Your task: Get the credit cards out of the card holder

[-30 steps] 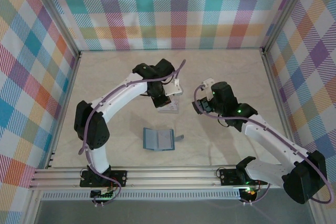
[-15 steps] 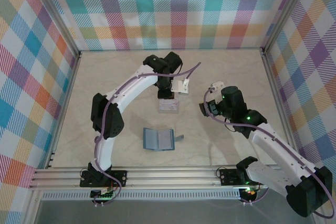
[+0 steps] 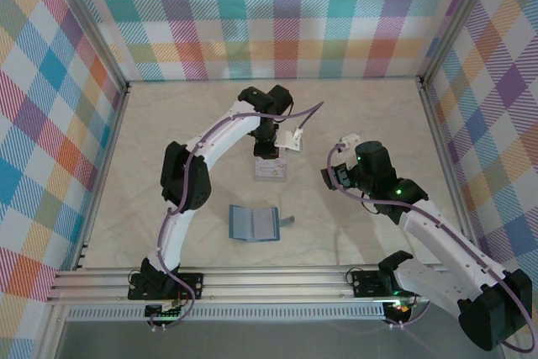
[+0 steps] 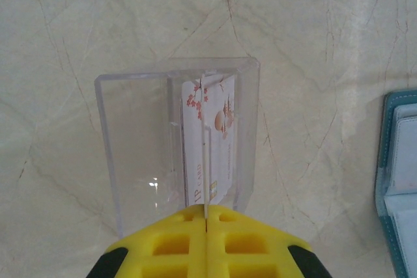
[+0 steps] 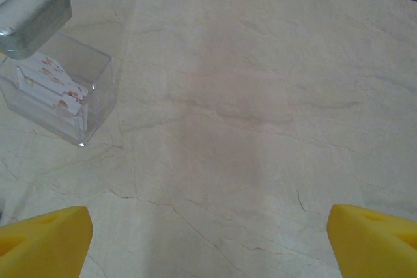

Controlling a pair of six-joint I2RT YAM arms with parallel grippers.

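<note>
Clear plastic box [image 4: 130,154] on pale marbled table [image 3: 378,107]. Inside it we see flower-printed credit cards [image 4: 218,135] standing upright. Left gripper [image 4: 206,216] just above box, yellow jaws pressed together. Thin pale edge runs from their seam down into box; we cannot tell whether it is pinched. Teal card holder [image 3: 255,223] lies open flat, apart from box, nearer arm bases. Right gripper [image 5: 208,239] to right of box, above bare table, jaws wide apart, nothing between them.

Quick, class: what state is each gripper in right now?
Left gripper: closed, at the clear box; whether it holds anything cannot be told.
Right gripper: open, holding nothing.
</note>
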